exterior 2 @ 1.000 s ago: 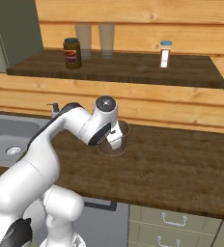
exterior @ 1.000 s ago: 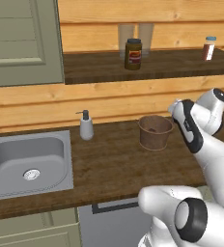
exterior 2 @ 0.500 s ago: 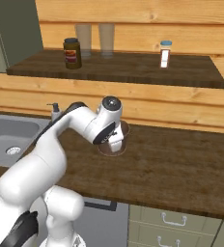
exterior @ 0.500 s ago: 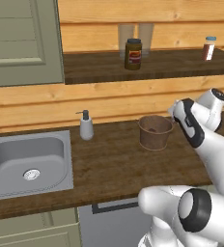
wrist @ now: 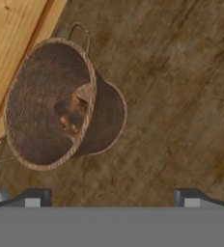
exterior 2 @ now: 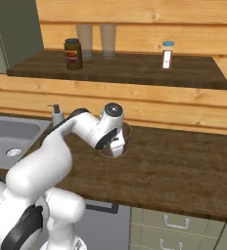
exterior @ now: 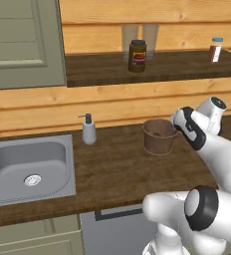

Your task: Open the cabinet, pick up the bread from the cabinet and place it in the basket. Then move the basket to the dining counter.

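brown woven basket (exterior: 159, 137) stands upright on the wooden worktop (exterior: 117, 174) near the plank wall, a small brownish lump that may be the bread (wrist: 71, 113) lying in its bottom, though it is too blurred for me to be sure. my arm bends up from the base and folds back toward the wall, the hand hanging just beside the basket's rim on its right side in the left base view and covering most of the basket in the right base view. my gripper (wrist: 111, 198) is spread wide with nothing between the fingertips (wrist: 35, 198), which sit apart at the lower edge of the hand view, the basket above them and not touching. against the frames of a second ago, my wrist has crept a little nearer the basket and the forearm has shifted slightly, while the basket, the soap dispenser (exterior: 89, 130), the sink (exterior: 28, 164) and the dark jar (exterior: 137, 56) on the shelf (exterior: 152, 67) have stayed put.
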